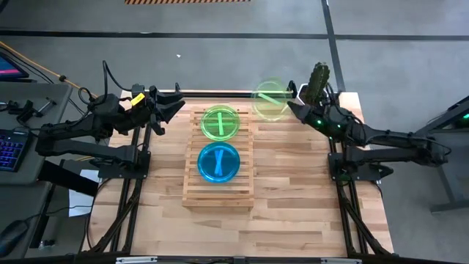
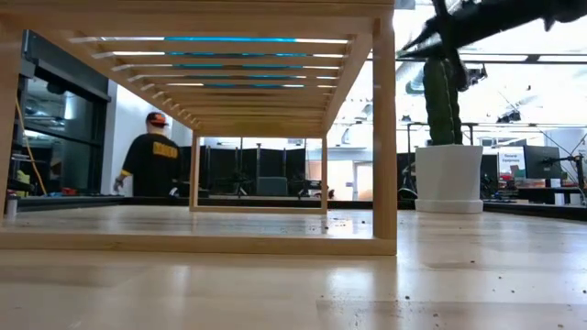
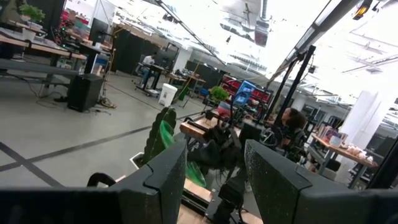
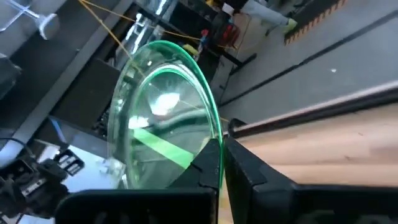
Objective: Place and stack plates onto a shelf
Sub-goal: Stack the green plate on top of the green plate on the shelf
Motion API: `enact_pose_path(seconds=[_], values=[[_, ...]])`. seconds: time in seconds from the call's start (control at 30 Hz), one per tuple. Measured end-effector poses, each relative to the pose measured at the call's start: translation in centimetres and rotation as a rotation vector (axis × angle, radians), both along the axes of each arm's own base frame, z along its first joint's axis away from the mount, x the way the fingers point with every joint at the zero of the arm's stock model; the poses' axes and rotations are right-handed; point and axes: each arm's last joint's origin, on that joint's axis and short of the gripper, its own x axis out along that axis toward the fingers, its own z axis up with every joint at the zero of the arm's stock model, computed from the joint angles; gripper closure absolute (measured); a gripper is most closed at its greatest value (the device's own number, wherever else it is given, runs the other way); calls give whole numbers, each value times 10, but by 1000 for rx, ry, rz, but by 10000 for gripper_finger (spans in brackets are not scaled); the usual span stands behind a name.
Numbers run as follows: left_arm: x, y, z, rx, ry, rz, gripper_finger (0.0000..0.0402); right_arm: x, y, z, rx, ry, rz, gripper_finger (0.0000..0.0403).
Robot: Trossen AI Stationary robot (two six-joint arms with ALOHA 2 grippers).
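Right gripper (image 1: pixel 291 107) fingers clamped on rim of a lime green plate (image 1: pixel 271 100), held above the tabletop (image 1: pixel 293 183) near the shelf's (image 1: pixel 218 196) far right corner. Left gripper (image 1: pixel 176 105) fingers part open, empty, waiting left of shelf. Suggest levelling it over the shelved green plate (image 1: pixel 220 122), then lowering. Only the right wrist view shows the edge pinch; only the high and low views show the blue plate (image 1: pixel 218 162).

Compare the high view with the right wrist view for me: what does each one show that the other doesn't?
Only the high view shows the shelf with a green plate and a blue plate lying on it, and the open left end effector waiting at the table's far left corner. Only the right wrist view shows the grip up close: the fingers pinching the plate's rim. Both show the right end effector shut on a raised green plate near the table's far edge.
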Motion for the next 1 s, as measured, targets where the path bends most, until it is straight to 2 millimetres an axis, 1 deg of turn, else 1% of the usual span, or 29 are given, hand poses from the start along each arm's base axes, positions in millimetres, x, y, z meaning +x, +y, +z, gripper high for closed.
enact_pose_path(seconds=[0.13,0.33,0.43,0.53,0.67,0.87,1.0], values=[[0,0,0,0,0,0,248,23,-5,23,-30,67,53,403],[0,0,0,0,0,0,248,71,-14,58,-117,219,176,403],[0,0,0,0,0,0,248,92,-18,68,-163,311,235,403],[0,0,0,0,0,0,248,107,-20,74,-190,359,292,403],[0,0,0,0,0,0,248,119,-23,74,-196,381,326,403],[0,0,0,0,0,0,248,131,-24,61,-150,398,359,403],[0,0,0,0,0,0,248,142,-23,53,-126,378,369,403]])
